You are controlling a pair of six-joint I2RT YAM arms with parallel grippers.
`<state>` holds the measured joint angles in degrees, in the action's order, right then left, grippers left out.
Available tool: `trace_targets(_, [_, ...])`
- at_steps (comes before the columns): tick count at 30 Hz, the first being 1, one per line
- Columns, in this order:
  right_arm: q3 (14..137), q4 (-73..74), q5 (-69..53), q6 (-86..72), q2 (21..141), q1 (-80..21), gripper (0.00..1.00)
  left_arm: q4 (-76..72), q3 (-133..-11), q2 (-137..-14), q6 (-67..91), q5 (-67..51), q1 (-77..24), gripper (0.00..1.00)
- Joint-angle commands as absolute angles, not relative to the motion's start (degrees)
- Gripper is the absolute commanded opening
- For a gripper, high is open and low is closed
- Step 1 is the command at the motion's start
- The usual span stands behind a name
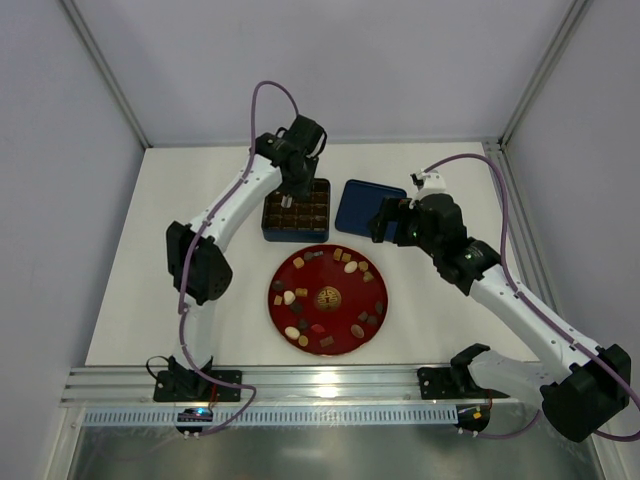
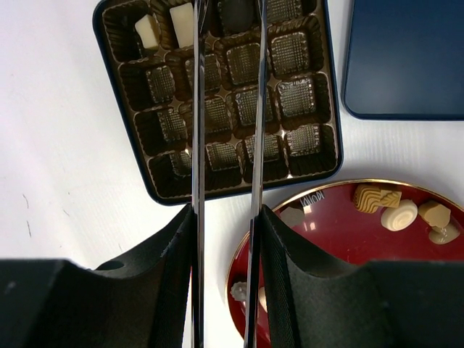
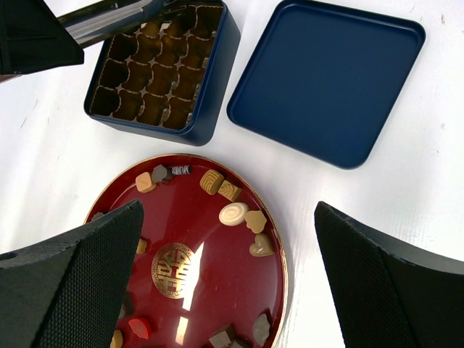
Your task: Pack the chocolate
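Several small chocolate pieces [image 1: 350, 267], dark brown, tan and cream, lie round the edge of the red plate [image 1: 345, 290]. The dark blue grid box [image 1: 295, 237] stands behind it. Two cream pieces [image 2: 183, 23] sit in its far corner cells. My left gripper [image 1: 289, 200] reaches over the box with long thin metal blades and is partly open over a dark piece [image 2: 239, 11] at the frame's top edge; the blade tips are cut off. My right gripper [image 1: 388, 225] is wide open and empty, hovering behind the plate's right side [image 3: 203, 239].
The box's blue lid [image 1: 362, 205] lies upside down right of the box, just behind my right gripper. The white table ends in enclosure walls at the back and sides. An aluminium rail runs along the near edge.
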<state>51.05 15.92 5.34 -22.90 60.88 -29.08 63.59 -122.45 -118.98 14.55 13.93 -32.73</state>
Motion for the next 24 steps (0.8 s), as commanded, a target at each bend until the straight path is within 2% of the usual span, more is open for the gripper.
trace_targets(1, [52.12, 15.12, 5.62, -22.85, 59.94, -29.09, 1.00, 63.19, -124.98, -115.76, 14.41, 13.45, -32.34, 0.39])
trace_targets(6, [52.12, 14.77, 5.71, -23.03, 60.03, -29.09, 1.00, 63.55, -121.30, -111.02, 15.99, 10.21, -32.78, 0.38])
trace_targets(14, [52.38, 15.03, 6.41, -22.76, 59.41, -29.09, 1.00, 61.79, -105.85, -96.44, 19.07, 6.33, -35.94, 0.38])
trace_targets(24, [52.21, 15.21, 6.77, -22.76, 59.68, -29.09, 1.00, 61.88, -95.37, -88.16, 24.51, 6.50, -45.25, 0.38])
